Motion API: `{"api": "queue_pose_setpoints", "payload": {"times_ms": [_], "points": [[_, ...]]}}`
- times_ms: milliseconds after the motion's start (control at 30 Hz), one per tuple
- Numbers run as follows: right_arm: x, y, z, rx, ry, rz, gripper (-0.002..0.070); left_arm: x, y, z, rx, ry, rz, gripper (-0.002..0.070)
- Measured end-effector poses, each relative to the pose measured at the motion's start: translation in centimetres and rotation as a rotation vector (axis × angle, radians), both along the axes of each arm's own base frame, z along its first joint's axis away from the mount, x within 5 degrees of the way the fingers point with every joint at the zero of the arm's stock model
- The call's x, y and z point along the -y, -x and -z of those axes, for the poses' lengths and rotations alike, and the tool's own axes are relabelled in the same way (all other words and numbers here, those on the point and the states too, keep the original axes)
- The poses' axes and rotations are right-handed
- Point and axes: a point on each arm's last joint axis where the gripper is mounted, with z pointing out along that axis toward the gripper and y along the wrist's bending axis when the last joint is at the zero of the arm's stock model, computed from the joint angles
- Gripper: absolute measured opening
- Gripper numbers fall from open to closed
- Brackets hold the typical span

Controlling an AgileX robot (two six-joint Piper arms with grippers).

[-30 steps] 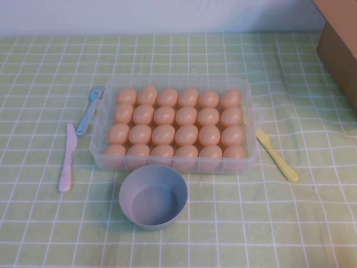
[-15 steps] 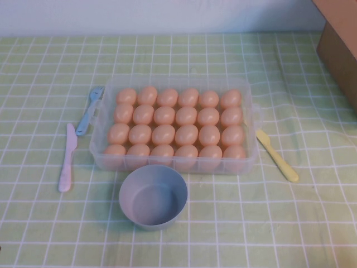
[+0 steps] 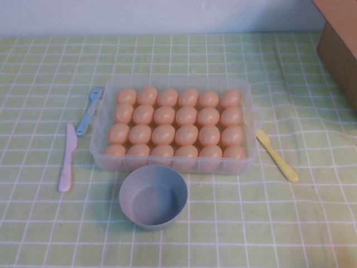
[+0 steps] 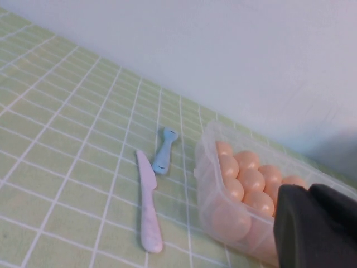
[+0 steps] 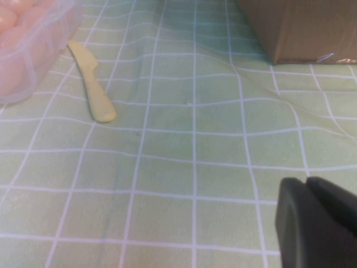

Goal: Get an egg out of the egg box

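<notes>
Soft, even, fairly bright light falls from above. The bowl (image 3: 153,196) and egg box (image 3: 174,163) cast only faint shadows on the worktop (image 3: 279,223). All views look slightly hazy and washed out, without hard glare. In both wrist views the dark hand at the edge is out of focus.

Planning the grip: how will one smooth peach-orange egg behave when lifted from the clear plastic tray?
The peach-orange egg looks smooth and rounded, so it may slip. Set down, it would probably roll. Tight neighbours in the clear plastic tray leave little finger room.
</notes>
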Motion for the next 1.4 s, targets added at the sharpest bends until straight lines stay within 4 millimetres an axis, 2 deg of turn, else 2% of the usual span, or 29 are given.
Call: {"api": "queue_pose_setpoints", "payload": {"times_ms": [167,367,533,667,767,1100,1400], "points": [[0.0,0.0,0.0,0.000,0.000,0.000,-0.0018,0.1,0.1,-0.7,-0.003,0.071,0.013,-0.0005],[0.0,0.0,0.0,0.000,0.000,0.000,-0.0018,0.9,-0.3,-5.9,-0.092,-0.008,0.100,-0.0005],[0.0,0.0,0.0,0.000,0.000,0.000,-0.0018,2.1,-2.6,-8.7,-0.359,-0.174,0.248,-0.0005],[0.0,0.0,0.0,0.000,0.000,0.000,-0.0018,3.0,-5.5,-9.7,-0.585,-0.333,0.411,-0.0005],[0.0,0.0,0.0,0.000,0.000,0.000,-0.0018,3.4,-7.9,-10.5,-0.673,-0.415,0.498,-0.0005],[0.0,0.0,0.0,0.000,0.000,0.000,-0.0018,4.6,-16.4,-12.3,-0.769,-0.521,0.607,-0.0005],[0.0,0.0,0.0,0.000,0.000,0.000,-0.0018,10.3,-22.1,-12.1,-0.841,-0.770,0.797,-0.0005]]}}
